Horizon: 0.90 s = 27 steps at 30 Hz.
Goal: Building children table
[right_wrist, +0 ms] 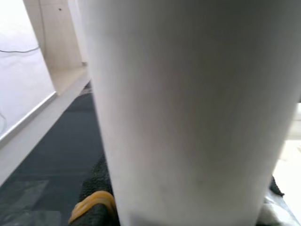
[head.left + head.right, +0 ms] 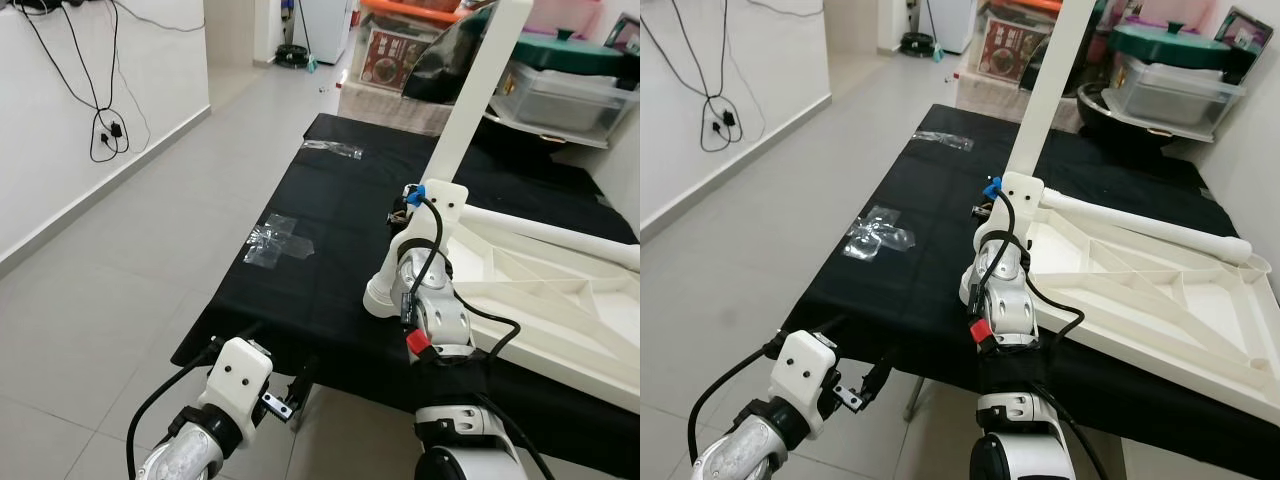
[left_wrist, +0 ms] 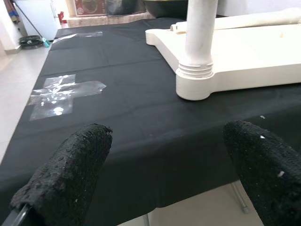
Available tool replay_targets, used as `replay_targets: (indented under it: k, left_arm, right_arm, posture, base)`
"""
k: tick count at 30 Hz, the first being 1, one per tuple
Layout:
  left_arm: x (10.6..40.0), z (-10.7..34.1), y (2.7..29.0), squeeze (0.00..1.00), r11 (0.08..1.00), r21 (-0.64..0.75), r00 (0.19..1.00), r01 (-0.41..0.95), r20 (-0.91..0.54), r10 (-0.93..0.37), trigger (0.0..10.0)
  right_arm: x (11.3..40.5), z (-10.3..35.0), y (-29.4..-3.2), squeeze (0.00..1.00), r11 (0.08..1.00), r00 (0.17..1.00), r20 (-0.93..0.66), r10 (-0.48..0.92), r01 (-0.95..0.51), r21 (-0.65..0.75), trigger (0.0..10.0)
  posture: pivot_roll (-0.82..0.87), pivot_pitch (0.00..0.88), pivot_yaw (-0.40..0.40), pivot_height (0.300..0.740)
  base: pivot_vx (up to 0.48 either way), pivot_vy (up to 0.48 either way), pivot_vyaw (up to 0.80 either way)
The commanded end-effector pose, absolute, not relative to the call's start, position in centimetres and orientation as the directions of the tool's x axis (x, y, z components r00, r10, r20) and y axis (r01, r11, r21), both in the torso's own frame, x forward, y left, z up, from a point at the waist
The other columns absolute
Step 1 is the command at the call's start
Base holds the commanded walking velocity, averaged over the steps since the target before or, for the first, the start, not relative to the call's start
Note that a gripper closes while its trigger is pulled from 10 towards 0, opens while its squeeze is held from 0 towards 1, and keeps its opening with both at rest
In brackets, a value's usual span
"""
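A white children's tabletop [image 2: 545, 300] lies upside down on a table under a black cloth [image 2: 340, 220]. One white leg [image 2: 482, 80] stands upright in the tabletop's near-left corner socket [image 3: 194, 87]. My right gripper [image 2: 438, 196] is at that leg's lower part and shut on it. The leg [image 1: 188, 108] sits close against the right wrist camera, with a black pad [image 1: 96, 188] at its side. A second white leg [image 2: 560, 232] lies across the tabletop. My left gripper [image 3: 164, 174] hangs low at the table's front edge, open, its fingers [image 3: 70, 174] wide apart.
Clear tape patches [image 2: 278, 240] stick to the cloth at the left and further back [image 2: 333, 148]. Plastic storage boxes [image 2: 560, 90] and clutter stand behind the table. Cables [image 2: 105, 130] hang on the white wall to the left, beside open tiled floor [image 2: 150, 230].
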<state>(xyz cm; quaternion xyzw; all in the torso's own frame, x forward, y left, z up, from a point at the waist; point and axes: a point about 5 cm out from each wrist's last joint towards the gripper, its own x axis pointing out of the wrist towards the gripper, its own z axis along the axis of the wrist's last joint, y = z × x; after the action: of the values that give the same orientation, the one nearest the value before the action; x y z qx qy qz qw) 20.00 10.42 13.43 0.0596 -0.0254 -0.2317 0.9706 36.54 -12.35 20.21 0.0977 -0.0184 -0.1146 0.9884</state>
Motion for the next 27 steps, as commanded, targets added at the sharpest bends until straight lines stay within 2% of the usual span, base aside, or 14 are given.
replay_targets:
  k: [1,2,6,7,8,12,13,16,19,21,23,25,26,27]
  left_arm:
    - [20.0,13.0,10.3,0.0,0.881,0.125,0.888,0.457,0.003,-0.46,10.0]
    - [20.0,13.0,10.3,0.0,0.881,0.124,0.888,0.457,0.003,-0.46,10.0]
    - [20.0,13.0,10.3,0.0,0.881,0.121,0.887,0.457,0.002,-0.461,10.0]
    - [20.0,13.0,10.3,0.0,0.881,0.12,0.887,0.457,0.003,-0.461,10.0]
    - [20.0,13.0,10.2,0.0,0.881,0.12,0.887,0.458,0.003,-0.462,10.0]
    - [20.0,13.0,10.2,0.0,0.881,0.12,0.887,0.458,0.003,-0.461,10.0]
    - [20.0,13.0,10.2,0.0,0.881,0.119,0.887,0.458,0.003,-0.462,10.0]
    - [20.0,13.0,10.2,0.0,0.881,0.118,0.887,0.458,0.004,-0.462,10.0]
    - [20.0,13.0,10.2,0.0,0.881,0.119,0.887,0.459,0.004,-0.462,10.0]
    - [20.0,13.0,10.2,0.0,0.881,0.119,0.887,0.459,0.004,-0.462,10.0]
    - [20.0,13.0,10.3,0.0,0.88,0.122,0.886,0.459,0.003,-0.463,10.0]
    - [20.0,13.0,10.3,0.0,0.88,0.122,0.886,0.459,0.003,-0.463,10.0]
    - [20.0,13.0,10.3,0.0,0.88,0.123,0.886,0.459,0.003,-0.463,10.0]
    - [20.0,13.0,10.3,0.0,0.88,0.123,0.886,0.459,0.003,-0.463,10.0]
  right_arm:
    - [35.8,18.0,-9.9,0.0,0.934,0.979,-0.082,-0.184,0.2,0.297,10.0]
    - [35.8,18.4,-9.6,1.0,0.938,0.987,-0.039,-0.154,0.159,0.308,10.0]
    - [36.1,19.3,-9.9,1.0,0.955,0.992,0.078,-0.101,0.075,0.285,10.0]
    - [36.4,19.5,-10.4,0.0,0.957,0.992,0.106,-0.068,0.034,0.288,10.0]
    - [36.9,20.1,-10.9,0.0,0.951,0.982,0.167,0.089,-0.134,0.278,10.0]
    - [37.2,20.3,-11.3,0.0,0.933,0.962,0.19,0.196,-0.243,0.265,10.0]
    - [37.3,20.6,-12.0,0.0,0.884,0.919,0.205,0.336,-0.383,0.268,10.0]
    - [37.3,20.8,-12.3,0.0,0.859,0.898,0.21,0.386,-0.433,0.272,10.0]
    - [36.9,20.9,-12.0,0.0,0.671,0.724,0.188,0.664,-0.688,0.277,10.0]
    - [36.9,20.9,-12.0,0.0,0.671,0.724,0.188,0.664,-0.688,0.277,10.0]
    - [36.2,21.1,-11.0,0.0,0.505,0.537,0.147,0.83,-0.838,0.207,10.0]
    - [36.2,21.1,-11.0,0.0,0.505,0.537,0.147,0.83,-0.838,0.207,10.0]
    - [35.9,21.1,-10.6,0.0,0.426,0.448,0.121,0.886,-0.888,0.172,10.0]
    - [35.9,21.1,-10.6,0.0,0.426,0.448,0.121,0.886,-0.888,0.172,10.0]
  posture:
    - [0.13,0.056,-0.134,0.74]
    - [0.13,0.054,-0.135,0.74]
    - [0.12,0.055,-0.131,0.74]
    - [0.12,0.055,-0.134,0.74]
    - [0.12,0.054,-0.133,0.74]
    - [0.12,0.053,-0.133,0.74]
    - [0.12,0.054,-0.133,0.74]
    - [0.12,0.054,-0.133,0.74]
    - [0.12,0.054,-0.134,0.74]
    - [0.12,0.054,-0.134,0.74]
    - [0.13,0.056,-0.132,0.74]
    - [0.13,0.056,-0.132,0.74]
    - [0.13,0.058,-0.132,0.74]
    - [0.13,0.058,-0.132,0.74]
  base:
    - [0.0,0.0,0.0]
    - [0.0,0.0,0.0]
    - [0.0,0.0,0.0]
    - [0.0,0.0,0.0]
    - [0.0,0.0,0.0]
    - [0.0,0.0,0.0]
    - [0.0,0.0,0.0]
    - [0.0,0.0,0.0]
    - [0.0,0.0,0.0]
    - [0.0,0.0,0.0]
    - [0.0,0.0,0.0]
    - [0.0,0.0,0.0]
    - [0.0,0.0,0.0]
    - [0.0,0.0,0.0]
